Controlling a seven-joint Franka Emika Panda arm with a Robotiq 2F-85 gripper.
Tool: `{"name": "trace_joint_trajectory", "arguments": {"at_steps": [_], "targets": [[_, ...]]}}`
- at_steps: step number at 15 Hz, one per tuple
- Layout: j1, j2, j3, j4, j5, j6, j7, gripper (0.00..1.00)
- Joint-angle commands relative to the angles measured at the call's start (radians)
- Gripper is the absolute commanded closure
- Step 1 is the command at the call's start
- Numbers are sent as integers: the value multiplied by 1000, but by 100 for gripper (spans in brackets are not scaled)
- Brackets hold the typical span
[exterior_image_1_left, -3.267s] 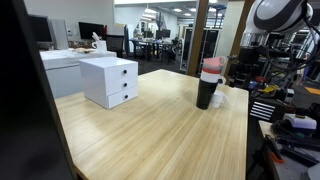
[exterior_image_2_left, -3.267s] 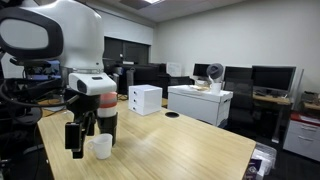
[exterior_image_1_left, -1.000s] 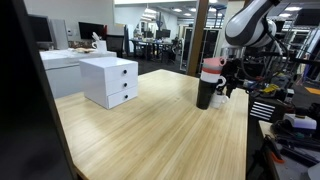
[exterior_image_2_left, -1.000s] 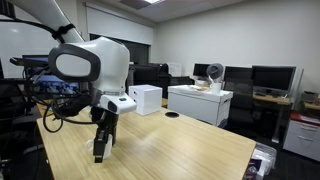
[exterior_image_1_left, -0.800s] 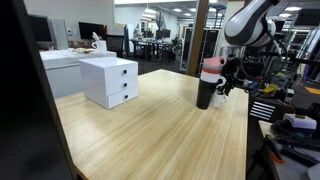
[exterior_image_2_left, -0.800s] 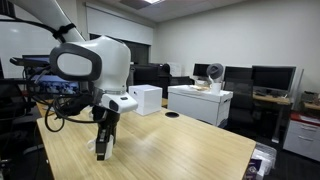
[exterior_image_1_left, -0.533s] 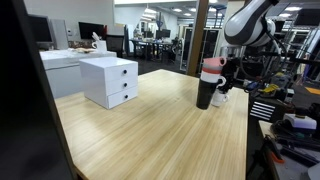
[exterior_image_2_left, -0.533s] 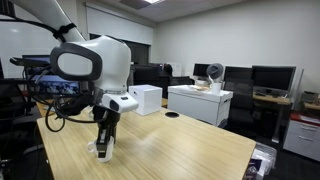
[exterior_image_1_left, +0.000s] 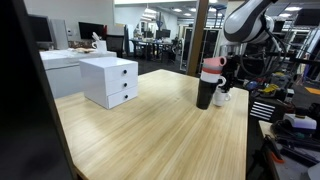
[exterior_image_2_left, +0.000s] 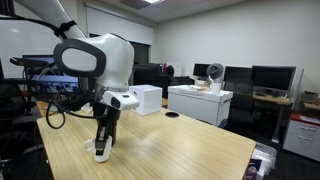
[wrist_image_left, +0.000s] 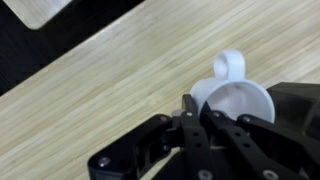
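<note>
A white mug (wrist_image_left: 238, 101) with a round handle (wrist_image_left: 229, 65) sits on the light wooden table (wrist_image_left: 90, 100). In the wrist view my gripper (wrist_image_left: 196, 110) is shut on the mug's near wall, one finger outside and one inside the rim. In an exterior view the gripper (exterior_image_1_left: 223, 90) hangs straight down over the mug (exterior_image_1_left: 222, 98), just beside a black tumbler with a pink mug on top (exterior_image_1_left: 209, 84). In an exterior view the gripper (exterior_image_2_left: 102, 146) and the mug (exterior_image_2_left: 101, 154) are low at the table's near corner.
A white three-drawer box (exterior_image_1_left: 110, 80) stands on the far side of the table, also the white box (exterior_image_2_left: 146, 99). A small dark disc (exterior_image_2_left: 172, 115) lies near it. Cluttered shelves (exterior_image_1_left: 290, 125) border the table edge beside the arm.
The jaws have closed onto the mug's wall over the last second. The arm has moved down and sideways and the tumbler has stayed put.
</note>
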Motion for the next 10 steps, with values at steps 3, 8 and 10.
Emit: {"name": "trace_joint_trajectory", "arguments": {"at_steps": [3,8,10], "targets": [[11,-139,35,53,-110,-174,38,94],[19,-253,81,94,-174,-267,37,94],[20,-286,98,104,-191,-299,37,94]]}}
